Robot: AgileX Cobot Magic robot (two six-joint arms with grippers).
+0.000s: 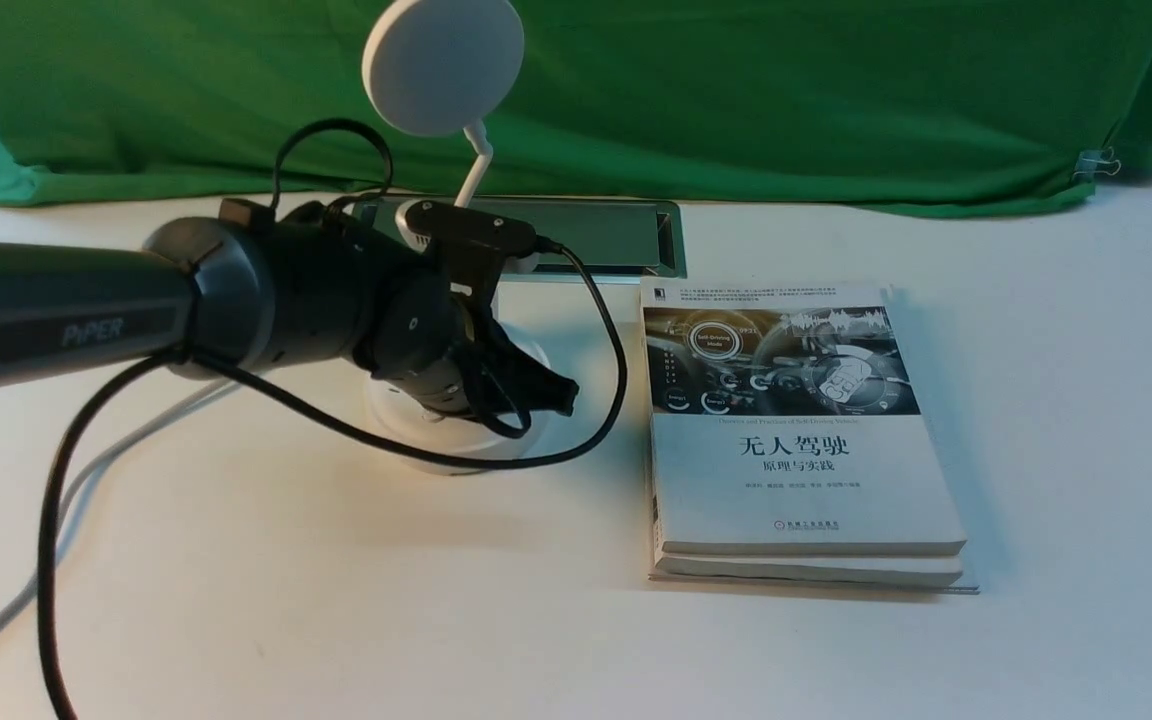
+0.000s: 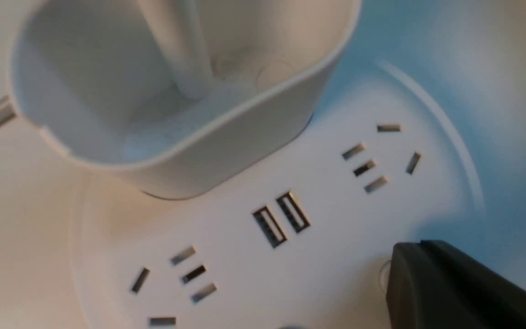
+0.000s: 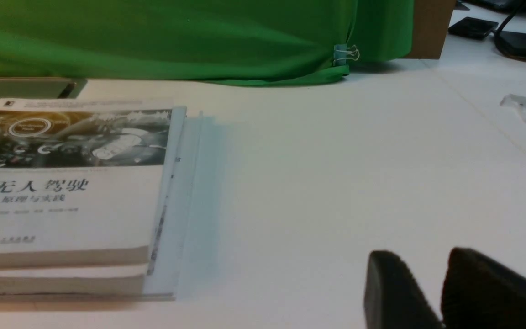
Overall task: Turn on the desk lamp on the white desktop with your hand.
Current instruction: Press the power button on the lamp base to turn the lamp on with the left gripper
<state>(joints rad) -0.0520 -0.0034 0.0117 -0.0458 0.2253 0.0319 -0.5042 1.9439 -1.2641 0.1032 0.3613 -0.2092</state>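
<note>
Reaching in from the left, the left pincer (image 1: 554, 393) hung low over the round base (image 1: 456, 452) of the desk lamp (image 1: 442, 62). The lamp stood on the white tabletop (image 1: 336, 600), left of the middle and near the far side. Its flat round head (image 1: 442, 62) was up high in front of the green cloth (image 1: 736, 90), on a thin bent neck (image 1: 476, 165). In the left wrist view, one dark finger (image 2: 450, 283) sat over the edge of the base, close to the plug holes (image 2: 367, 164) and the two small slots (image 2: 281, 219). The white cup (image 2: 226, 146) stood on the base behind them. I could not tell if the finger touched the base. The left pincer was together.

A black cable (image 1: 616, 380) looped from the arm over the base. A grey cord (image 1: 116, 440) ran off to the near left. Behind the lamp lay a silver cable slot (image 1: 616, 235).

Two books (image 1: 796, 480) lay stacked just right of the lamp.

The right pincer (image 3: 427, 257) showed only in its own wrist view. It was above bare tabletop, well right of the books. Its two dark fingers (image 3: 391, 288) stood a little apart and held nothing.
</note>
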